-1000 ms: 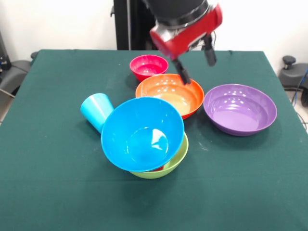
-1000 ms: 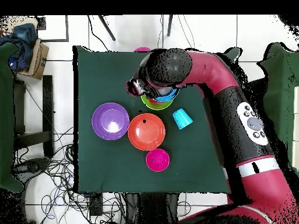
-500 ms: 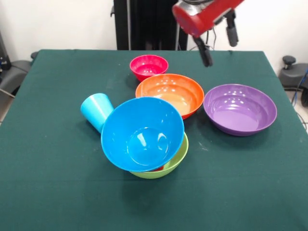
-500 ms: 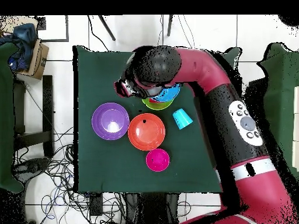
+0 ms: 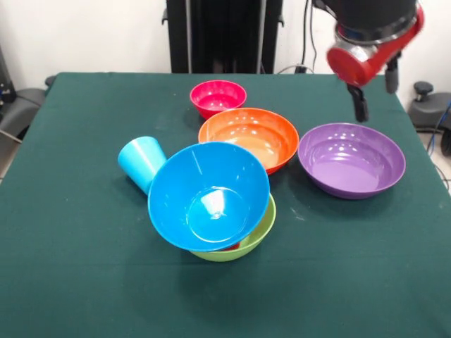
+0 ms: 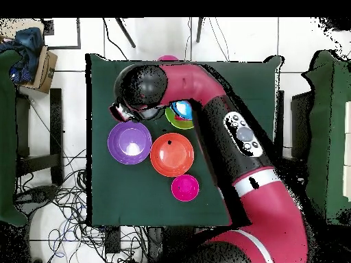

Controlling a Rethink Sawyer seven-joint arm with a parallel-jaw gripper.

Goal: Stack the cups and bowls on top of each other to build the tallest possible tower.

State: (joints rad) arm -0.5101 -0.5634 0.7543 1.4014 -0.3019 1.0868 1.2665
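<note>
Red hand (image 5: pixel 375 97) above purple bowl (image 5: pixel 351 159), fingers spread apart, holding nothing

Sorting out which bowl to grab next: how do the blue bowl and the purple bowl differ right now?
The blue bowl is tilted, propped on the lime green bowl; the purple bowl sits flat on the table. The blue bowl is near the light blue cup; the purple bowl stands alone, under the gripper. The blue bowl looks deeper, the purple one shallower. Both are glossy, round and empty.
</note>
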